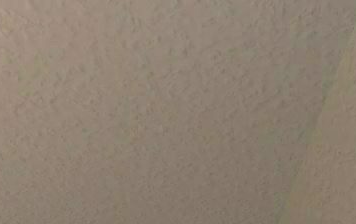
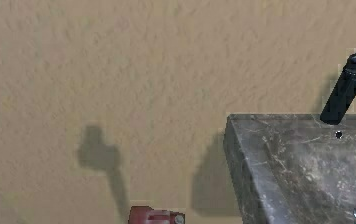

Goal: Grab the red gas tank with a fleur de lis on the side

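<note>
Peeking up from the btm edge of the arm side view, just left of the middle, is a small red thing (image 2: 156, 215). Only its top bit shows, so I can't tell its long way or how it sits. It's red w/ a pale spot or two on top. Prob the red gas tank, but that's a guess. No flower sign can be made out on it.

It's near the btm left corner of a dark stone counter (image 2: 306, 170), w/ a strip of tan wall (image 2: 106, 70) between them. The counter sits in the lower rt of the frame, and a black tap (image 2: 348, 85) stands at its upper rt.

Which way the red thing lies from the jaws: can't tell. How the jaws stand: can't tell either.

The red thing is at the very btm edge, so I think the robot must line up w/ it first, then reach. The forward view has bumpy tan wall close up, so prob not much room to drive ahead.
</note>
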